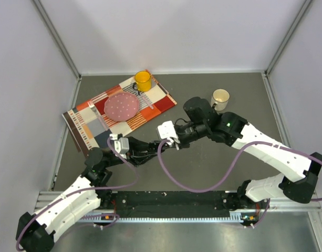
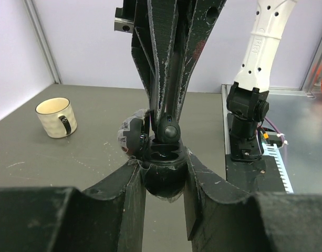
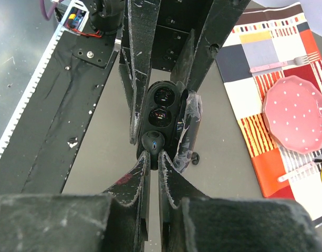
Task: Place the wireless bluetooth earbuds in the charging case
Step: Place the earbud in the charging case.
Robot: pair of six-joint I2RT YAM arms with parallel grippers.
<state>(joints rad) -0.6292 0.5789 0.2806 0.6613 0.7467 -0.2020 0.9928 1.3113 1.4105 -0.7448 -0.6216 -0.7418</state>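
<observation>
Left hand is closed on the sides of the open black charging case, with the lid swung aside. Right hand is pinched shut on one black earbud, positioned at the case's near end, just beside its two round wells. Both hands meet over the desk.

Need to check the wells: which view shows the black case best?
Right wrist: it looks into the open black charging case, both wells visible. Left wrist shows only its side, clamped in the left gripper. Top external barely shows it.
</observation>
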